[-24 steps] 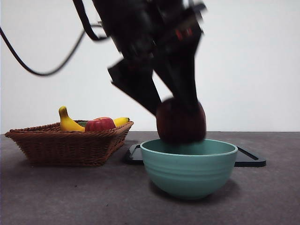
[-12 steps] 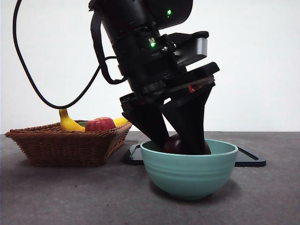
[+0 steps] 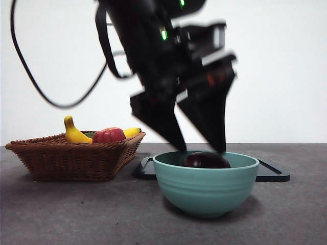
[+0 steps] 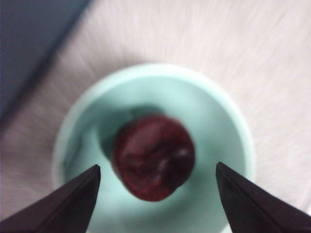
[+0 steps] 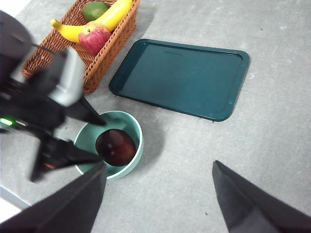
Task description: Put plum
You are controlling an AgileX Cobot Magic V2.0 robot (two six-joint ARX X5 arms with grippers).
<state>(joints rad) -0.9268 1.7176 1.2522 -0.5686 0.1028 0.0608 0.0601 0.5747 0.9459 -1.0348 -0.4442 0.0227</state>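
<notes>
The plum (image 3: 207, 160) lies in the green bowl (image 3: 205, 186) on the table (image 3: 76, 214), touching neither jaw. The left claw (image 3: 199, 148) hangs just above the bowl's rim, jaws spread wide to either side of the fruit; the left wrist view shows both black tips well clear of it.

The risk now is small but real: if the arm lifts at a slant, a jaw tip could catch the bowl's rim and tip or drag it, and the round fruit could roll about inside. A swing toward the wicker basket (image 3: 71, 158) could also brush the banana (image 3: 74, 133) or the red apple (image 3: 109, 135).

The left arm leans in steeply from above, wrist tilted, blurred. The right claw (image 5: 158, 194) waits high over the table, jaws apart and empty, looking down on the bowl and the dark tray (image 5: 182, 77).
</notes>
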